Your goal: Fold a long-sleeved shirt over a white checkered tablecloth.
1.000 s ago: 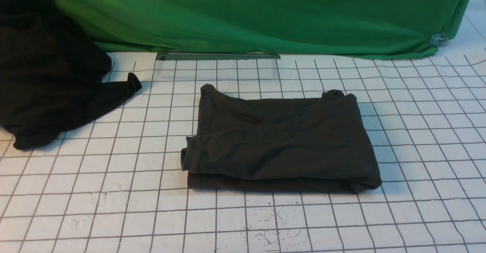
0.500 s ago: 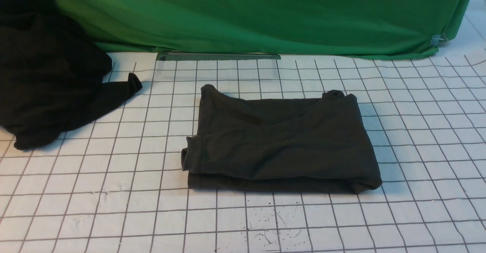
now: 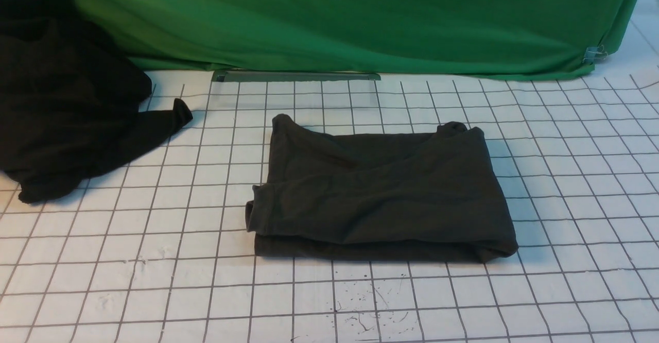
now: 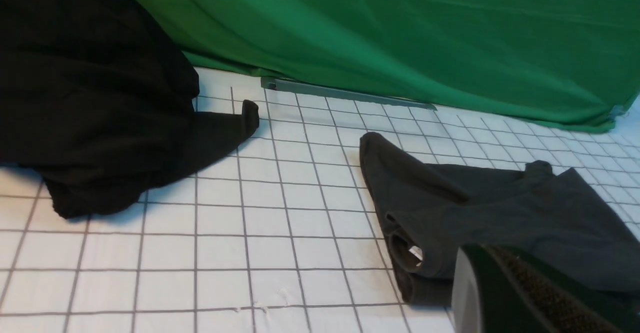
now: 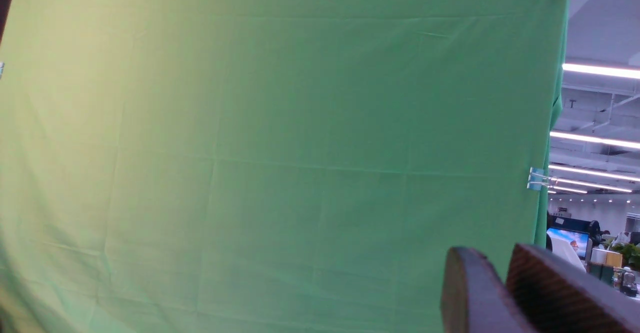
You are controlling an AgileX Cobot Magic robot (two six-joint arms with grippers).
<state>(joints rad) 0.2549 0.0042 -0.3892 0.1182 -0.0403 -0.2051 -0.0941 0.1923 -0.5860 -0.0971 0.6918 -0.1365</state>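
With my left gripper (image 4: 505, 293) closed on nothing well away from the folded long-sleeved shirt (image 3: 381, 193) on the white checkered tablecloth (image 3: 154, 281), and my raised right gripper (image 5: 505, 293) showing a narrow gap, I judge the fold complete and keep both clear of it.

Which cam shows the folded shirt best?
Front view: the whole folded shirt lies unobstructed on the tablecloth. Left wrist view shows most of it, but the left tool covers its near corner. Right wrist view shows none of it, only the green cloth.
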